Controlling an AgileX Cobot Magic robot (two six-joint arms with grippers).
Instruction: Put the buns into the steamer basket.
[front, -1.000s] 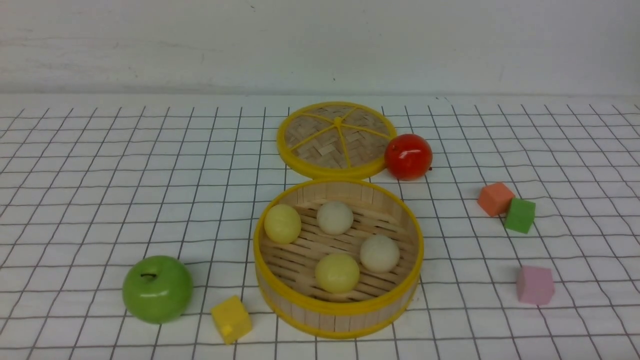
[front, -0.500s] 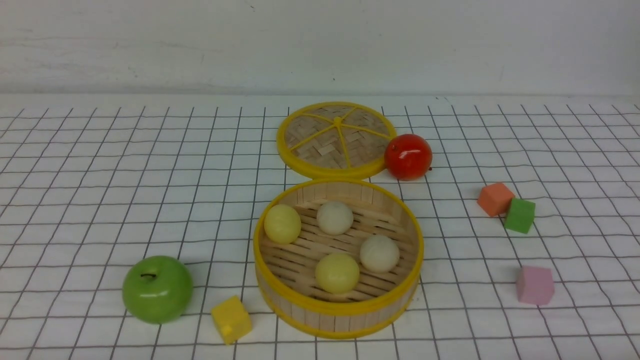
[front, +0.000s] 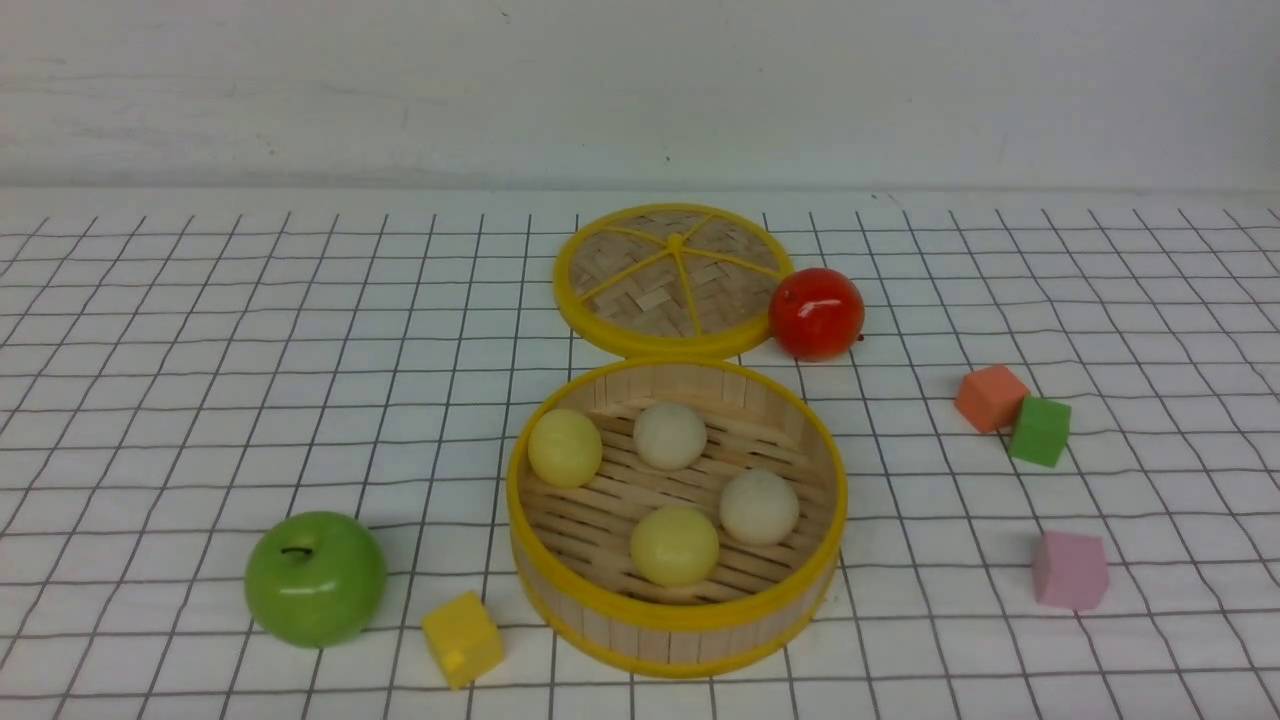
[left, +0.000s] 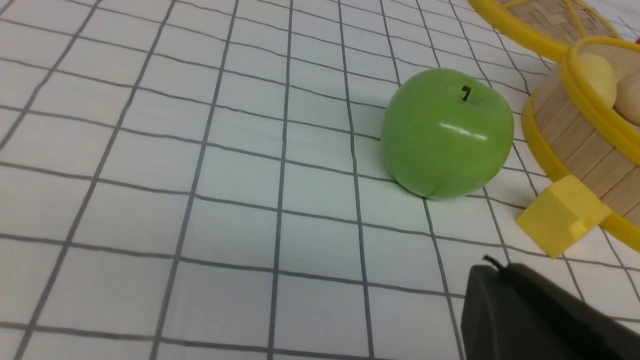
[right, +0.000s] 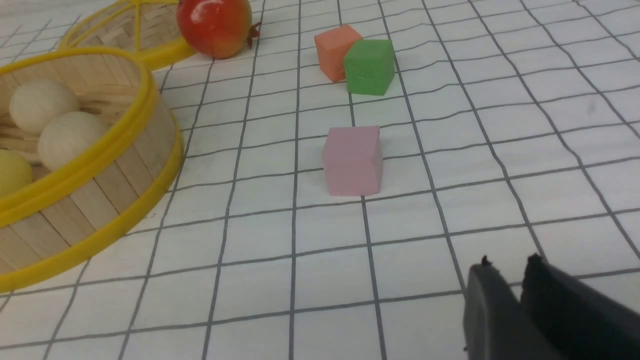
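Note:
The steamer basket (front: 676, 625) stands at the near middle of the table. All four buns lie on its slatted floor: two pale yellow (front: 565, 447) (front: 674, 545) and two off-white (front: 669, 435) (front: 759, 507). Neither gripper shows in the front view. My left gripper (left: 492, 267) is shut and empty, low over the cloth near the green apple (left: 446, 132), with the basket (left: 575, 142) beyond it. My right gripper (right: 507, 265) has its fingers nearly together and holds nothing; it is over bare cloth, apart from the basket (right: 100, 200).
The flat woven lid (front: 672, 280) lies behind the basket, with a red pomegranate (front: 816, 313) next to it. A green apple (front: 315, 577) and a yellow cube (front: 462, 637) are at the near left. Orange (front: 990, 397), green (front: 1040, 431) and pink (front: 1070, 570) cubes are on the right.

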